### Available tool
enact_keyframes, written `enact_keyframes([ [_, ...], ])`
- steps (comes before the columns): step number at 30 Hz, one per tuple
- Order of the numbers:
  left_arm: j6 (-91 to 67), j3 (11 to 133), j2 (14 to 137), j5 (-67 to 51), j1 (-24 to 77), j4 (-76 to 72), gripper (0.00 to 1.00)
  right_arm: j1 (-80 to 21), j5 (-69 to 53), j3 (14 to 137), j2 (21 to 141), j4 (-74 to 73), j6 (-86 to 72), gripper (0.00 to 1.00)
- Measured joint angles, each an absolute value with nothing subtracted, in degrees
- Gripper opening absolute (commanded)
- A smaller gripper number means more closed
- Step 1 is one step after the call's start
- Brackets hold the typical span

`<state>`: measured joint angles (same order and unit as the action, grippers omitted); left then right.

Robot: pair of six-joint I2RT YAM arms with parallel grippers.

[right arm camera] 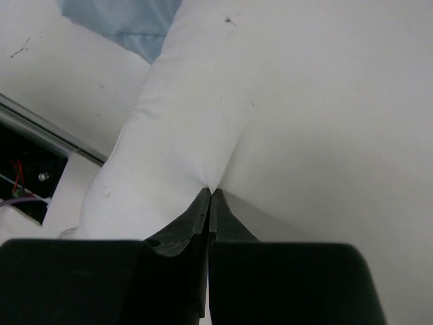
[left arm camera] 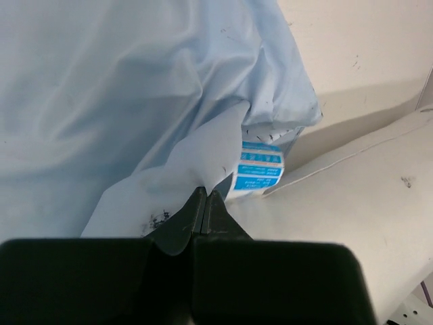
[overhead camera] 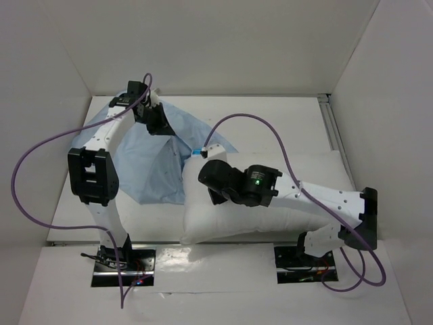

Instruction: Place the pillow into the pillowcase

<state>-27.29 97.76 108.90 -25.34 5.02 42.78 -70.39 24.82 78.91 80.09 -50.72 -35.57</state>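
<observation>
Top external view: the pillow (overhead camera: 223,220) lies near right on the table (overhead camera: 270,115), its far left corner touching the pillowcase (overhead camera: 145,166). Left gripper (left arm camera: 205,193) jaws pinch pillowcase cloth. Right gripper (right arm camera: 210,191) jaws pinch the pillow. Best to hold the cloth up and push slowly.

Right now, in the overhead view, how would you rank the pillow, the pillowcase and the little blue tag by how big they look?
1. pillow: largest.
2. pillowcase: a bit smaller as it lies bunched; both are partly covered, so the gap is unsure.
3. blue tag: tiny by far.
</observation>
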Motion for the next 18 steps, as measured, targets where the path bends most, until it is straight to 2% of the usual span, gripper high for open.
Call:
enact_keyframes([
  [9, -26.9, 91.3, 106.6, -25.3, 4.8, 41.5, 0.00, -70.1, 21.5, 84.8, 83.9, -52.3, -30.1, 0.00],
  [15, -25.4, 78.7, 92.1, -28.6, 4.7, 40.7, 0.00, -64.3, 21.8, 85.3, 88.3, -49.5, -27.0, 0.00],
  [18, -24.6, 76.3, 86.0, -30.2, 4.7, 40.8, 0.00, -59.6, 22.8, 86.7, 89.3, -47.4, -24.9, 0.00],
])
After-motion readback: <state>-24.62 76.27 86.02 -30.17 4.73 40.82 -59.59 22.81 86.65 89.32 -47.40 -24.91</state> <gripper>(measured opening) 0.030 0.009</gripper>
